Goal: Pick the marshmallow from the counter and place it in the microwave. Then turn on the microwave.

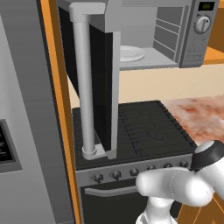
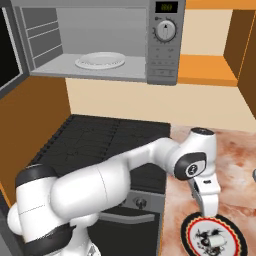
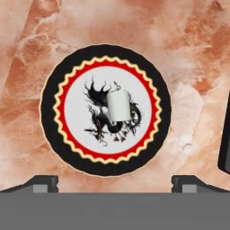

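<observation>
The marshmallow (image 3: 119, 105), a small off-white cylinder, lies on a round decorated plate (image 3: 49, 112) with a black rim, red ring and dragon picture, on the mottled pinkish counter (image 3: 188, 45). My gripper (image 3: 116, 183) hangs above it, open and empty, its fingertips (image 3: 42, 182) set wide apart. From the right base view the hand (image 2: 209, 202) points down over the plate (image 2: 192, 232) and marshmallow (image 2: 216, 241) at the counter's (image 2: 235, 150) front. The microwave (image 2: 165, 45) above the stove has its door (image 1: 92, 87) swung open, and a white plate (image 2: 100, 61) lies inside.
A black stovetop (image 2: 100, 140) with grates lies left of the counter, with oven knobs (image 1: 116, 175) below. The open microwave door juts out over the stove's left side. A dark object (image 3: 224, 134) shows at the hand view's right edge. Orange cabinets (image 2: 205, 70) stand behind.
</observation>
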